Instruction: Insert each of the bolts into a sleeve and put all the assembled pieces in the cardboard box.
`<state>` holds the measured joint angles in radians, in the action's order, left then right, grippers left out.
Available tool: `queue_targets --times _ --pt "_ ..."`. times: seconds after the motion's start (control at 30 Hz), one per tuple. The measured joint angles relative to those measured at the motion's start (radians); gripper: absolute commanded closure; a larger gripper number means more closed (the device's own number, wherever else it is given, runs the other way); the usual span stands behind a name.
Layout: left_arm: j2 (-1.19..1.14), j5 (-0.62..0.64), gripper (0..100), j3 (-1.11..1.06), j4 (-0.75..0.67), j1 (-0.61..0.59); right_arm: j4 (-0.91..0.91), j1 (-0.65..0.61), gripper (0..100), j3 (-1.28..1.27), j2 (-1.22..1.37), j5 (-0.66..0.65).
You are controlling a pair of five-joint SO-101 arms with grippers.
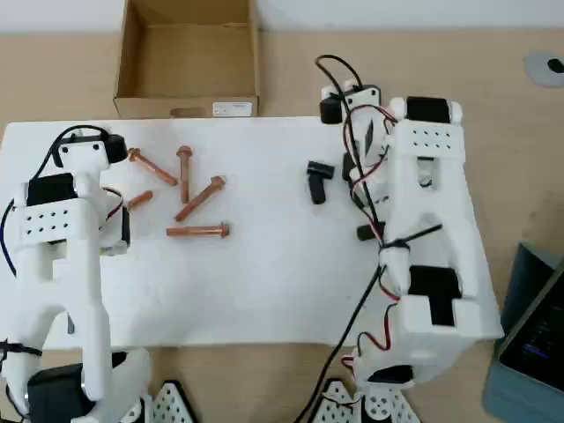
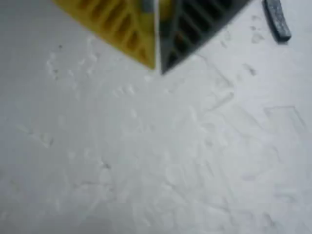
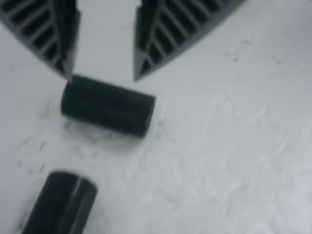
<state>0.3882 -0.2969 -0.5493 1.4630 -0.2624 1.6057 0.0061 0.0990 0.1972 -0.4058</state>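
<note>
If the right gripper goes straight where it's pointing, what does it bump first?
Most likely the black sleeve lying on its side, right ahead of the open right gripper and in line with its opening. Depth is hard to judge.

Bare white mat (image 1: 264,282) across the near middle, bolts (image 1: 198,199) scattered far left, sleeves (image 1: 319,169) clustered right, cardboard box (image 1: 159,107) open-topped beyond.

From the high view I get bright, even overhead light. The white sheet (image 1: 264,291) on the desk (image 1: 291,70) is nearly washed out, and the bolts (image 1: 198,231) throw only faint, short shadows. In the right wrist view a sleeve (image 3: 107,105) casts a soft shadow. In the left wrist view the sheet shades gradually darker.
</note>
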Motion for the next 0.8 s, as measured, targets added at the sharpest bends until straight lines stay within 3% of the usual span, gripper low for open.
queue_targets --times 0.2,0.6,0.8 --pt "-0.014 0.0 85 0.0 -0.028 0.0 -0.026 -0.029 88.9 0.083 0.101 -0.034" --pt "-0.014 0.0 84 0.0 -0.041 0.0 -0.026 -0.032 88.6 0.278 0.328 -0.063" --pt "-0.014 0.0 84 0.0 -0.051 0.0 -0.026 -0.037 82.4 0.322 0.371 -0.063"
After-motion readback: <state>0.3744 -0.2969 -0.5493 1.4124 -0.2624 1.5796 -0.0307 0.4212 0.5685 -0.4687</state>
